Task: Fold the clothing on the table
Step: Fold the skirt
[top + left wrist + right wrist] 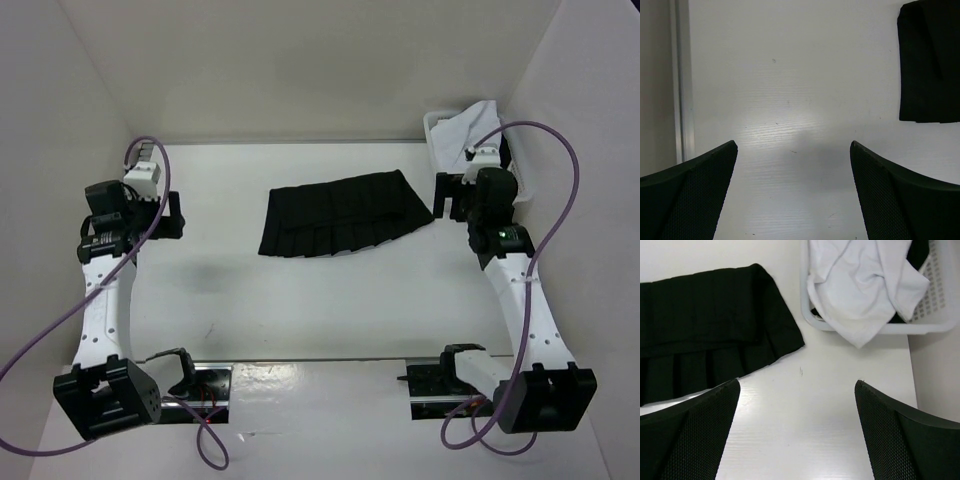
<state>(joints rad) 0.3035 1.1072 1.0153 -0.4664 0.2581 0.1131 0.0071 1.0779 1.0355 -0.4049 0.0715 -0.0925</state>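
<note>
The black pleated skirt (340, 213) lies on the bench (300, 310); left fingers (690, 195) and right fingers (910, 440) are spread wide, holding nothing.

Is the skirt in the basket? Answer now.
No, the skirt lies flat on the table, outside the basket that holds a white garment.

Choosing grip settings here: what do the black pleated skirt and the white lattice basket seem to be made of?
The black pleated skirt looks like thin, matte woven fabric: it lies flat with crisp pressed pleats and no shine. The white lattice basket looks like moulded plastic, smooth and faintly glossy, with a regular grid of holes in its wall.
</note>
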